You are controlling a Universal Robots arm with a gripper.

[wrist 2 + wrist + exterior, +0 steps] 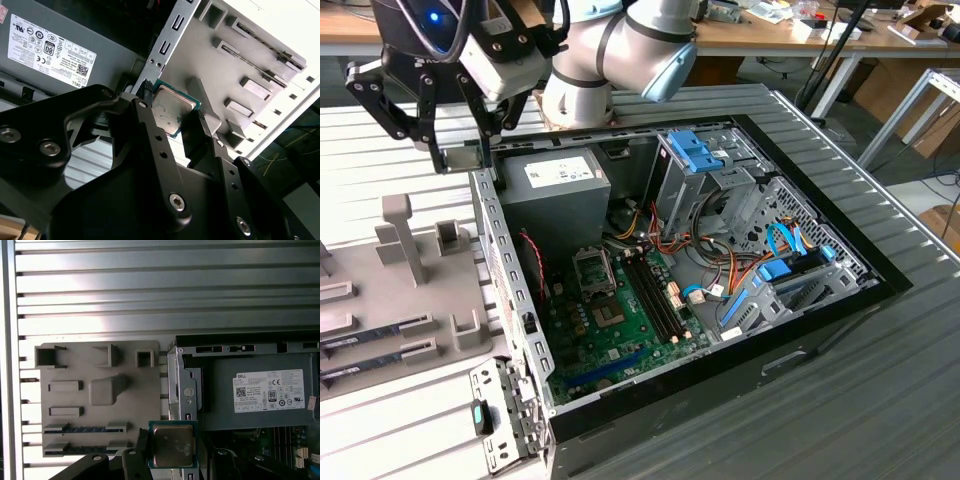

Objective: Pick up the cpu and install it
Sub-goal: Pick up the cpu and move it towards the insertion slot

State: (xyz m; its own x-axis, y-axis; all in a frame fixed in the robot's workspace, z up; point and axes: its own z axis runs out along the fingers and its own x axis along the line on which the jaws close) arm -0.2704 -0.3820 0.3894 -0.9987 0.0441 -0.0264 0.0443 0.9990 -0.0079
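The cpu (172, 445), a small square chip with a pale silvery top and a green rim, is clamped between my gripper's two black fingers. In the second wrist view the cpu (172, 109) sits tilted, with one fingertip (144, 99) on each side. In the exterior view my gripper (460, 152) hangs in the air over the open computer case's wall (495, 240), at the corner by the power supply (555, 180). The dark, open cpu socket (592, 268) lies lower on the green motherboard (620, 320), apart from the gripper.
A grey holder tray (410, 290) with slots and posts lies beside the case on the exterior view's left; memory sticks (370, 340) rest in it. Inside the case are coloured cables (720, 270), a blue-latched drive cage (705, 160) and memory slots (655, 295). A ribbed metal table (160, 290) lies underneath.
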